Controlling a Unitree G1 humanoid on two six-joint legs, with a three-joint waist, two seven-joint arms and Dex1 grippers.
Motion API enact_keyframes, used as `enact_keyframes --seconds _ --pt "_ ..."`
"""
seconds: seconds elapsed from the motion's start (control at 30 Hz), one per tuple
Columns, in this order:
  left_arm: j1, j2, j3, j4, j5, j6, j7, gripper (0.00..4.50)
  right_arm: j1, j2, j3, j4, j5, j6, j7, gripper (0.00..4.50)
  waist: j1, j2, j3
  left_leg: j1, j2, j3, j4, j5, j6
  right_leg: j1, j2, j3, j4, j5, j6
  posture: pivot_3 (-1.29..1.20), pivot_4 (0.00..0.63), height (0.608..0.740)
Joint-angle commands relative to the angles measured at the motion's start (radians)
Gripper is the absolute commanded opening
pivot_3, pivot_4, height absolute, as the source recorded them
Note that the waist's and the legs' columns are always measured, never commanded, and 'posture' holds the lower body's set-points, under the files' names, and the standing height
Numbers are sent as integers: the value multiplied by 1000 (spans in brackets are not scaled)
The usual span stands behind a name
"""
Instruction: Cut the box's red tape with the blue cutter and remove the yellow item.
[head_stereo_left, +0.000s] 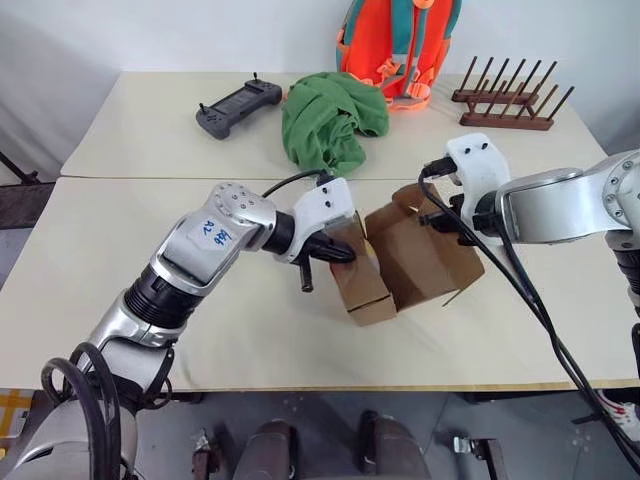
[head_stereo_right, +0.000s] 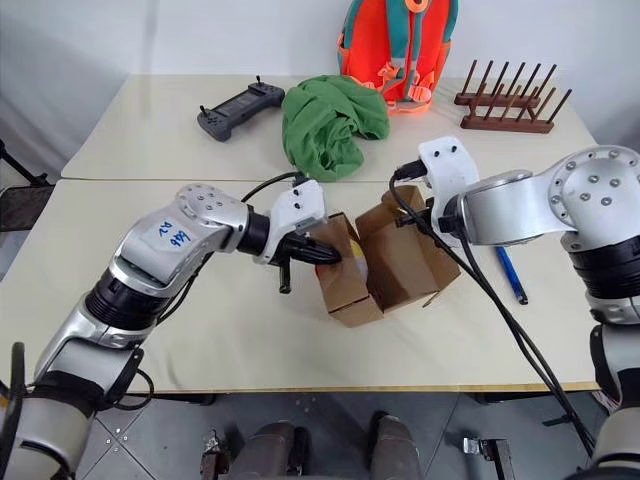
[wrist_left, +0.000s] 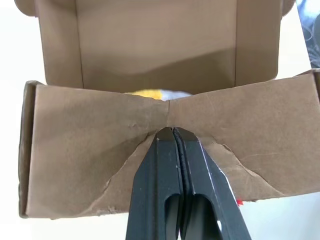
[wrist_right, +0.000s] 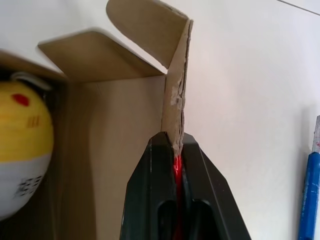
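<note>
Box (head_stereo_right: 385, 265) sits mid-table, both flaps pulled apart. Left gripper (wrist_left: 172, 132) is shut and pressed against one flap; right gripper (wrist_right: 175, 145) is clamped on the opposite flap, red tape (wrist_right: 176, 165) between its fingers. Yellow item (wrist_right: 20, 145) lies inside; blue cutter (head_stereo_right: 510, 275) rests on the table (head_stereo_right: 150, 130) beside the box. Risk: creased cardboard tearing under further pull, or the light box lifting and spilling the item.

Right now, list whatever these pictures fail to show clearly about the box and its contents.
- Yellow item: right wrist view, cut off by the edge; left wrist view, mostly behind the pressed flap.
- Red tape: a sliver between the right gripper fingers.
- Blue cutter: head view, upper end behind the right arm.
- Box inside: head views, hidden by flaps.
</note>
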Motion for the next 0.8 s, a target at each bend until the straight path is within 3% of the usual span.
enact_keyframes --seconds 0.03,0.27,0.57,0.8 --pt "58 38 -36 -45 -1 56 -19 0 62 -54 -54 2 -9 -26 -30 54 1 0 0 0 0 0 0 0 0 0 0 0 0 0 0 0 150 740" --pt "117 65 -51 -61 30 61 16 0 133 -38 -74 -3 -9 -55 -35 54 -3 0 0 0 0 1 1 0 0 0 0 0 0 0 0 0 150 740" --pt "95 -58 -32 33 68 14 99 0 199 35 -62 -29 -103 -56 7 54 -3 0 0 -1 0 1 2 0 0 -1 0 0 0 0 0 0 150 740" --pt "0 -150 212 25 -112 133 91 0 147 42 -78 -49 -189 17 41 54 -4 0 0 -3 0 0 3 0 0 -2 0 0 0 0 0 0 150 740"
